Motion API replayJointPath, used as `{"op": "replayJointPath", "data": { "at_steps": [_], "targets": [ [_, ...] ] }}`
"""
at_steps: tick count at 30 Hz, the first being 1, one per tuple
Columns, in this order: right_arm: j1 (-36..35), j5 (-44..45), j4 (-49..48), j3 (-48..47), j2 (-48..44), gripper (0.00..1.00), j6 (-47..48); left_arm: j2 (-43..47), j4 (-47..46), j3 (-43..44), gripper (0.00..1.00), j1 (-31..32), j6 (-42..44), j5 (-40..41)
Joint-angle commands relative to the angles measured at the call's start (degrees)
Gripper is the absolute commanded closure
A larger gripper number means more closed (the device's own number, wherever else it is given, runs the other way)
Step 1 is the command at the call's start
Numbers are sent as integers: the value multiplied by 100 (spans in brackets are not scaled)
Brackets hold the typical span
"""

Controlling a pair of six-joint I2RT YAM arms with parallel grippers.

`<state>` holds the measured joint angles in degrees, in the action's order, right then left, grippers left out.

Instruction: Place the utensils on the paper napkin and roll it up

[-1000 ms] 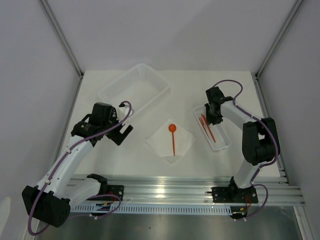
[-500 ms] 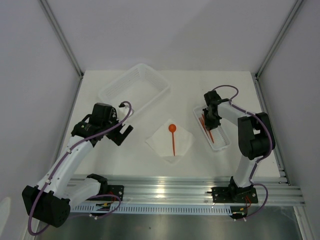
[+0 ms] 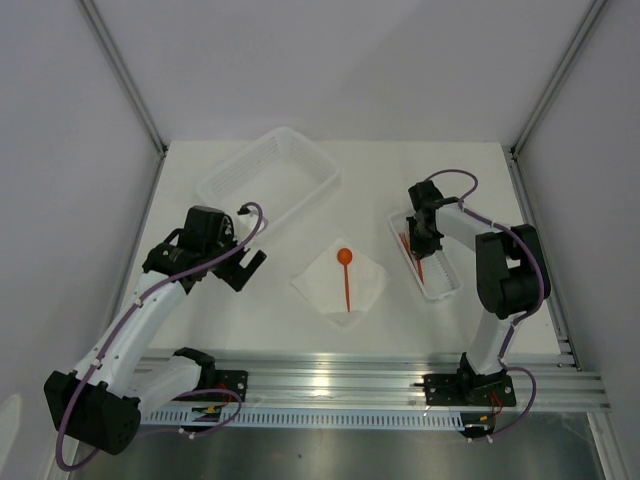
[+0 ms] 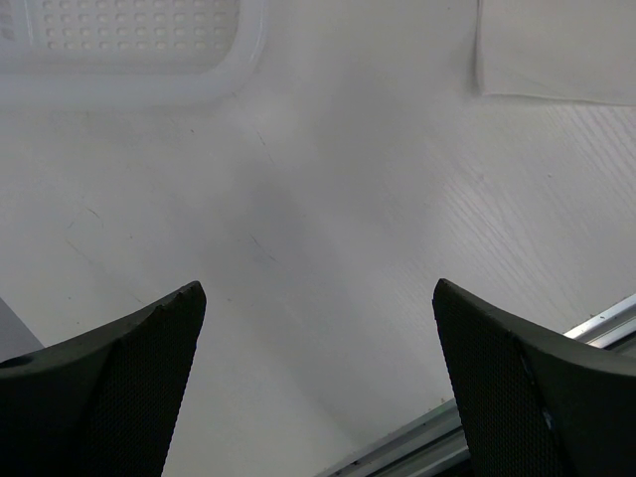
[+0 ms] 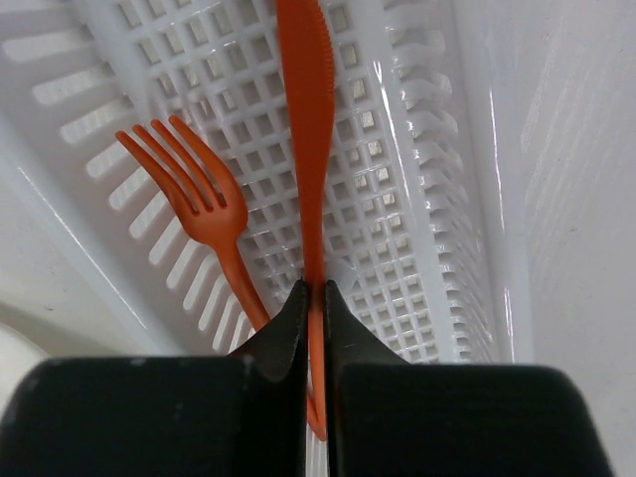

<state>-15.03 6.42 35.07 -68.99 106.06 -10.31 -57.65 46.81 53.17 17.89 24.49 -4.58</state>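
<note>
An orange spoon [image 3: 345, 272] lies on the white paper napkin [image 3: 367, 285] at the table's middle; a napkin corner shows in the left wrist view [image 4: 556, 50]. My right gripper [image 3: 419, 243] is down in the narrow white tray [image 3: 446, 288], shut on an orange knife [image 5: 309, 119] by its handle. An orange fork [image 5: 204, 214] lies in the tray [image 5: 417, 219] left of the knife. My left gripper [image 3: 243, 266] is open and empty above bare table, left of the napkin.
A large white mesh basket [image 3: 268, 178] stands at the back left, its corner showing in the left wrist view [image 4: 139, 50]. The metal rail [image 3: 330, 385] runs along the near edge.
My right gripper moved down and a little left into the tray and shut on the knife. The left arm has not moved.
</note>
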Motion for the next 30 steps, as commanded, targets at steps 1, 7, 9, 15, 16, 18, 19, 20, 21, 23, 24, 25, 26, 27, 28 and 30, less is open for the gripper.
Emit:
{"op": "replayJointPath", "data": {
  "at_steps": [1,7,9,15,16,18,19,20,21,23,24,25,26,27,28,30],
  "targets": [
    [44,167,-88,70,135,100,11,26,-110,-26,0,30,-85,1],
    [35,509,61,-18,-305,100,64,8,-119,-17,0,30,-85,1],
    [26,763,167,-88,-515,100,73,8,-128,-8,0,39,-85,1],
    [-97,1458,325,-308,-1034,100,108,17,-137,-8,0,30,-85,-17],
    [-106,1476,334,-334,-1087,100,108,17,-137,-8,0,30,-85,-25],
    [-115,1660,342,-430,-1218,100,64,25,-137,1,1,30,-102,-17],
    [-158,1740,438,-553,-1306,100,-41,43,-128,-17,1,30,-102,-25],
    [-211,1810,492,-554,-1307,100,-103,43,-128,-8,1,30,-102,-25],
    [-290,1872,518,-650,-1446,100,-182,43,-128,-8,1,30,-102,-25],
    [-728,1811,501,-686,-1614,100,-566,52,-154,-17,0,30,-120,-25],
    [-930,1706,440,-634,-1763,100,-769,52,-154,-17,0,30,-129,-25],
    [-1158,1383,187,-555,-1834,100,-989,69,-163,-43,0,30,-155,-43],
    [-1648,1249,37,-450,-1869,100,-1391,69,-172,-52,0,30,-164,-34],
    [-1870,1170,-87,-275,-1835,100,-1648,69,-181,-69,0,30,-155,-34],
    [-2072,1091,-288,-212,-1774,100,-1868,87,-181,-96,1,30,-173,-43],
    [-2548,1134,-325,-194,-1485,100,-2439,105,-189,-122,1,30,-190,-43]
  ]
}}
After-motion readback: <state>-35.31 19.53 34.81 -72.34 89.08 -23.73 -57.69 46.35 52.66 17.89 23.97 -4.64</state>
